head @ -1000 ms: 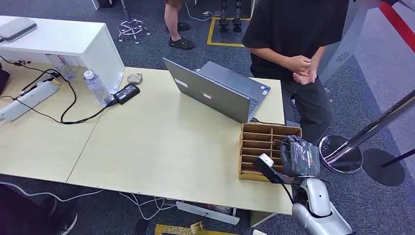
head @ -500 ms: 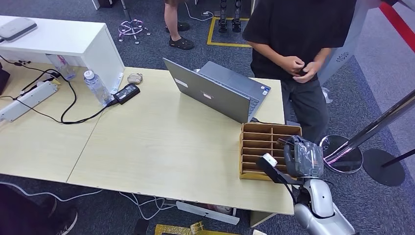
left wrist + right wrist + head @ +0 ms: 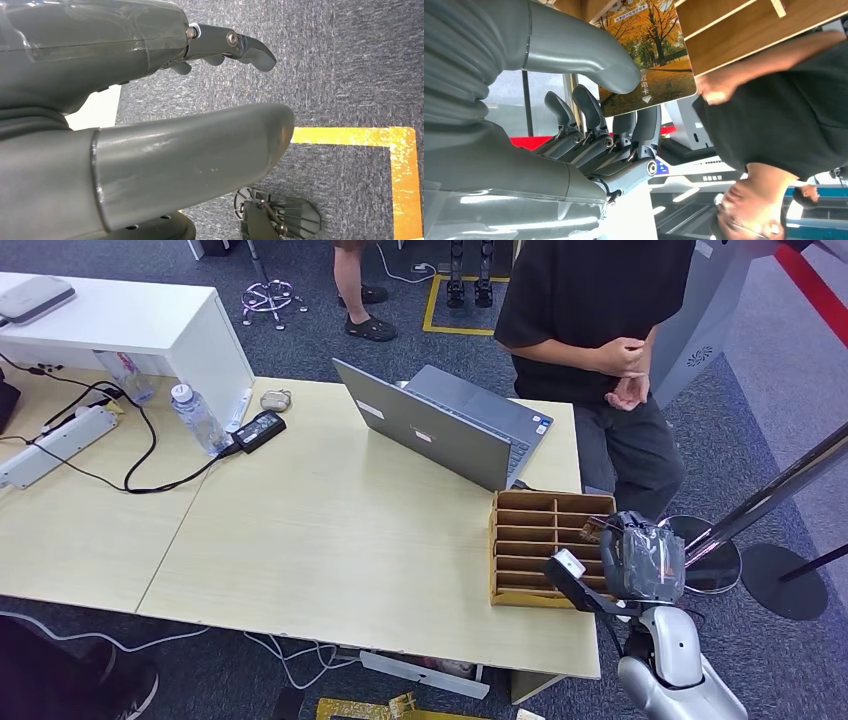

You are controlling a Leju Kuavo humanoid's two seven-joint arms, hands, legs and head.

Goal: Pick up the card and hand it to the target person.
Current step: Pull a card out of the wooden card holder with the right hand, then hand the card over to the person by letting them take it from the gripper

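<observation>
The card, printed with autumn trees, is pinched between the thumb and fingers of my right hand. In the head view my right hand hovers at the right edge of the wooden slotted box, near the table's front right corner. The target person in a black shirt stands behind the table's right end, one hand raised at the chest. In the right wrist view the person is beyond the card. My left hand hangs over grey carpet, fingers apart and holding nothing.
An open laptop sits just behind the wooden box. A water bottle, a charger and a power strip lie at the table's left. A metal barrier pole with round base stands right of the table.
My right hand has shifted rightward off the wooden box, carrying the card. The person's clasped hands have come apart, one lifted to the chest.
</observation>
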